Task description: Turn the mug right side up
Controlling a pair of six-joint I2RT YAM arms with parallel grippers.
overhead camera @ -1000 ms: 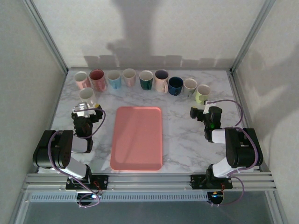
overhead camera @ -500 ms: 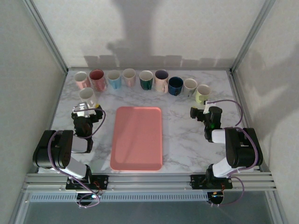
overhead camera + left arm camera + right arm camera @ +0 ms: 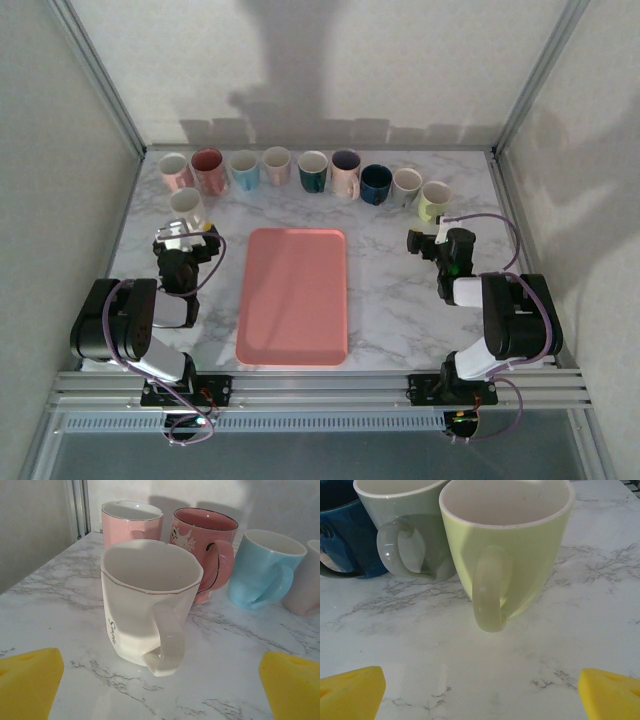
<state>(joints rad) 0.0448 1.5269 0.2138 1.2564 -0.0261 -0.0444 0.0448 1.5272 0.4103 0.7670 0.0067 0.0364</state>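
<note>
White mug (image 3: 147, 605), near the far left corner of the worktop (image 3: 400, 290), just in front of the row of mugs (image 3: 312, 170) along the far edge. It stands mouth up with its handle toward the left tool (image 3: 161, 682), whose jaws are spread wide and hold nothing; the right tool (image 3: 480, 690) is likewise spread and empty before a pale green mug (image 3: 505, 545). Glazed ceramic, judged stiff, slick, fairly heavy and breakable, and best pinched across the wall at the rim or across the handle. The mug's far side is hidden, the lettering on its wall is hard to read, and both tools are cut off by the lower frame edge.
</note>
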